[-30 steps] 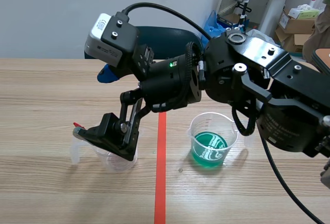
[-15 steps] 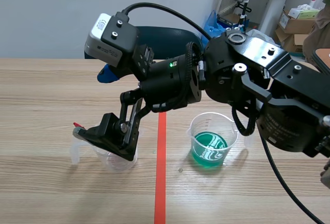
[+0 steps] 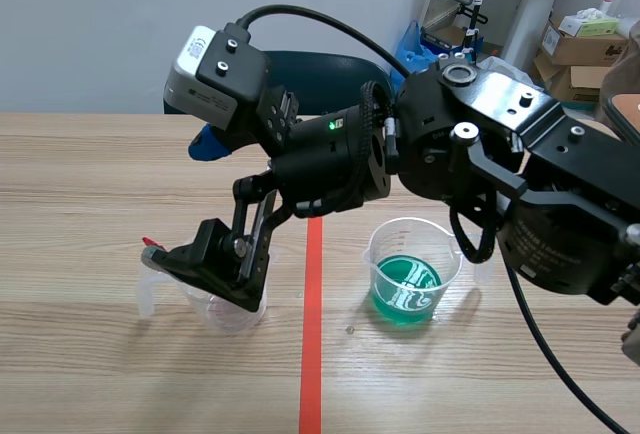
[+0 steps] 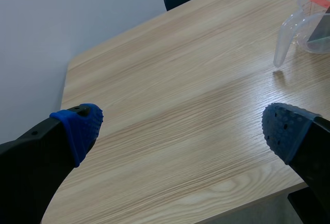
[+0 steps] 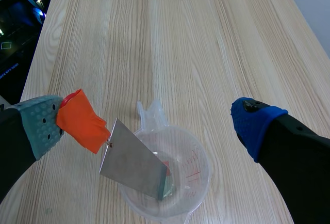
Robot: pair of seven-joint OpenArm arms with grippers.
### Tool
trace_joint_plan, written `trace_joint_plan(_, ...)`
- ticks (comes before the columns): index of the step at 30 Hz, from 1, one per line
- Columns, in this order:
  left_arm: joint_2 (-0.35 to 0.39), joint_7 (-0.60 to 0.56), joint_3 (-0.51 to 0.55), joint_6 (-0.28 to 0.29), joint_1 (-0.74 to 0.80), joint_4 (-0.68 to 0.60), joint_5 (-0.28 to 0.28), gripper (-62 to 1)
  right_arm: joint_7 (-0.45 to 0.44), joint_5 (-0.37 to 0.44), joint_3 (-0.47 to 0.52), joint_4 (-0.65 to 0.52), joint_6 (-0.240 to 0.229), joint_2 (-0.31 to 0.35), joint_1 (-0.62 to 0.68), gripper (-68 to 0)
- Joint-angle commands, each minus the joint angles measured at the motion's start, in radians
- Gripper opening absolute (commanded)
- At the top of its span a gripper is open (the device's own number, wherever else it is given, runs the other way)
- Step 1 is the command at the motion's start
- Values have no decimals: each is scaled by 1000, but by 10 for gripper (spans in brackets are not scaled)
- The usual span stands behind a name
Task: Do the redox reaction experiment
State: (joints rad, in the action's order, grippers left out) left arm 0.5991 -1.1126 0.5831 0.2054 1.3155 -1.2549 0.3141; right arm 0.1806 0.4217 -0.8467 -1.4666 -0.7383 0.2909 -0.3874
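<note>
Light wooden desk (image 3: 90, 174): bare wood toward far and left edges. Small clear plastic beaker (image 5: 192, 163) nearer front edge, under right jaws. Right jaws released, wide apart. Grey metal sheet (image 5: 133, 166) hangs from orange-red tab (image 5: 81, 121) that touches one jaw, lower corner inside beaker. Right arm crosses desk, wrist bent down. Left jaws released, near desk edge.

We reach across the tabletop (image 3: 90, 174)
Our right gripper (image 3: 205, 272) sits over a clear beaker (image 3: 228, 316) toward the front edge, left of the red tape line (image 3: 311, 354); a beaker of green liquid (image 3: 408, 284) stands right of it.
</note>
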Motion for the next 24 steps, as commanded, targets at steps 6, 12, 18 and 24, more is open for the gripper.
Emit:
trace_joint_plan(6, -3, -20, 5, -1, 1, -11, 10, 14, -11, 7, 0, -11, -7, -2, -17, 4)
trace_joint_plan(12, -3, -21, 5, -1, 1, -11, 10, 14, -18, 7, 7, -12, -7, 3, -6, 4)
trace_joint_plan(18, -3, -21, 5, -1, 1, -11, 10, 14, -50, 7, 30, -31, 16, 32, 48, 4)
trace_joint_plan(24, -3, -21, 5, 0, 1, -11, 10, 14, -159, -39, 71, -123, 44, 87, 123, 4)
